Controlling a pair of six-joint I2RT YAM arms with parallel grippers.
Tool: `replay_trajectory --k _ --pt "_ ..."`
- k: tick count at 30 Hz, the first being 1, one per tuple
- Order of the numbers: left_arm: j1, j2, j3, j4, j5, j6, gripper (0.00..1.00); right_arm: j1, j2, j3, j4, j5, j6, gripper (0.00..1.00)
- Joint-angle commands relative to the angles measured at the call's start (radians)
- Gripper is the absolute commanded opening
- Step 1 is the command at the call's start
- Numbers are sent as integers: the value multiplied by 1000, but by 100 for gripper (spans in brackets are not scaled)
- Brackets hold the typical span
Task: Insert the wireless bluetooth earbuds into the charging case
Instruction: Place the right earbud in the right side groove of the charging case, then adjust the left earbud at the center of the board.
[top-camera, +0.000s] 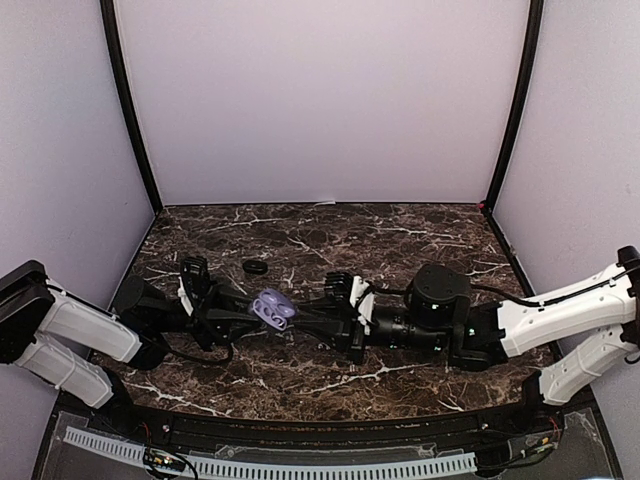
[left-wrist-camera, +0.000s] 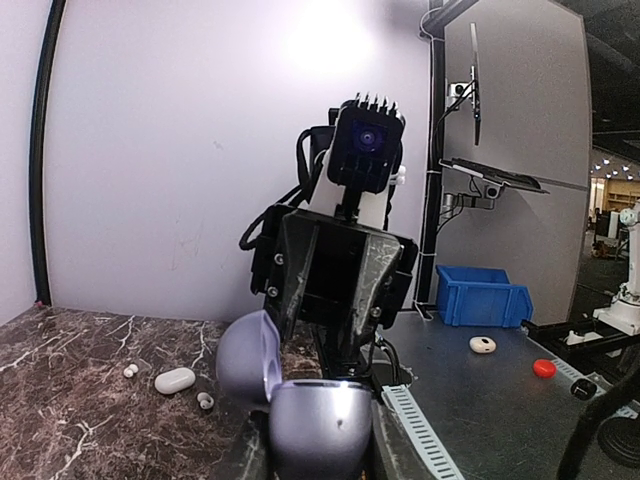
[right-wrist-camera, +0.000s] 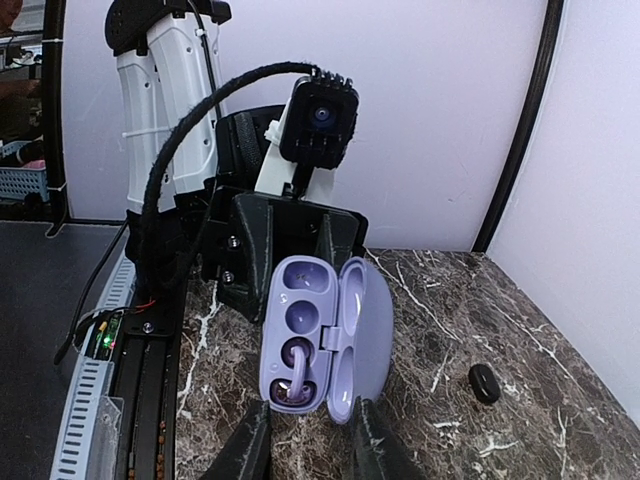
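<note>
Spread right gripper (right-wrist-camera: 312, 412) sat just before small lilac earbud (right-wrist-camera: 296, 385) socketed in open lilac oval case (right-wrist-camera: 330, 310), pinched by left gripper (top-camera: 245, 312).

A flat black oval case lay on the dark, white-veined marble desk (top-camera: 420, 235), left of centre and toward the back wall. Off to one side, a blue bin (left-wrist-camera: 480, 296) and a small red object (left-wrist-camera: 544, 368) sat on a grey desk (left-wrist-camera: 480, 410)
</note>
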Motion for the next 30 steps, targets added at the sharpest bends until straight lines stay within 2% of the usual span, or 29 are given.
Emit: replay_trajectory --k 1,5,15,22,30 --pt "-6 -24 -10 141 -5 15 18 3 -48 -42 42 43 24 27" --pt "-6 -36 -14 120 -10 26 18 0 -75 -71 15 89 55 27" --pt "5 -118 -44 -92 -45 123 18 -35 -141 -123 -266 173 163 25" --pt "51 -86 -88 -2 -30 71 18 -170 -102 -100 -372 88 264 22" --pt "139 -41 -162 112 -2 29 18 -286 118 18 -447 2 304 22"
